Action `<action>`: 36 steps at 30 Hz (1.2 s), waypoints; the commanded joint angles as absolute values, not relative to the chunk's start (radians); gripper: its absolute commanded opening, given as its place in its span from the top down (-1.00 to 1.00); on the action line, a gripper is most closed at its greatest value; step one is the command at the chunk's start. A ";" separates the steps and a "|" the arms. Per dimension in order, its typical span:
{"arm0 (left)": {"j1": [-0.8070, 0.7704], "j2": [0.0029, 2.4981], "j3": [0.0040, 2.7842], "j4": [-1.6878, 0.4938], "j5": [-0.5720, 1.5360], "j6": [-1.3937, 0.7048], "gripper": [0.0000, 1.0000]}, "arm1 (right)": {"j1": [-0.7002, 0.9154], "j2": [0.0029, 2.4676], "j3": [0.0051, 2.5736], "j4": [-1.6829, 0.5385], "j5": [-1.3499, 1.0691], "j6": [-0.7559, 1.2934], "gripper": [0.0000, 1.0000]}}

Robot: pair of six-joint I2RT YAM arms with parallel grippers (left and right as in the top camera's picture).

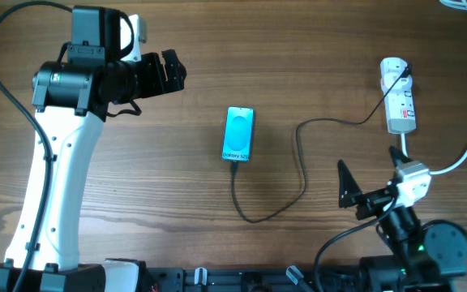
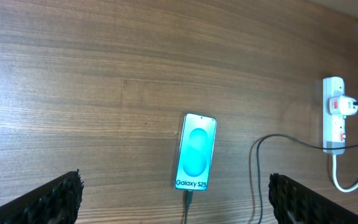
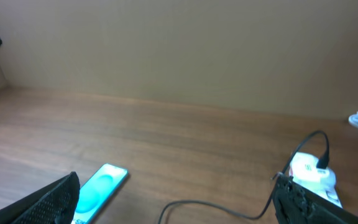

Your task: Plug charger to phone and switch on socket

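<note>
Evidently the charger point(image 1: 302, 162) sits plugged into the phone point(image 1: 238, 134). The socket point(image 1: 399, 97) lies well right of the phone, long axis pointing away, nearest the right jaws. Left jaws and right jaws both gape wide.

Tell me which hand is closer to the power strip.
Right. The right hand sits close to the power strip, on the robot's side of it. The left hand is far off, on the other side of the phone.
</note>
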State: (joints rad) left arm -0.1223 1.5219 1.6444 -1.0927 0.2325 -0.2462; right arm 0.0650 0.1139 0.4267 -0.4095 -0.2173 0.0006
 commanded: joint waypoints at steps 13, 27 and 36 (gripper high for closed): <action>-0.120 1.525 1.640 -1.090 0.230 -0.255 -1.00 | 0.063 0.004 0.064 0.007 -0.115 -0.030 -1.00; -0.120 1.525 1.640 -1.090 0.230 -0.255 -1.00 | -0.042 0.004 0.005 0.003 -0.086 -0.026 -1.00; -0.120 1.525 1.640 -1.090 0.230 -0.255 -1.00 | -0.060 0.004 0.005 -0.001 -0.075 -0.026 -1.00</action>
State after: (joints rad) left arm -0.1223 1.5219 1.6436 -1.0927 0.2325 -0.2462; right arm -0.0559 0.0181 0.0086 0.0006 -0.0963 -0.0242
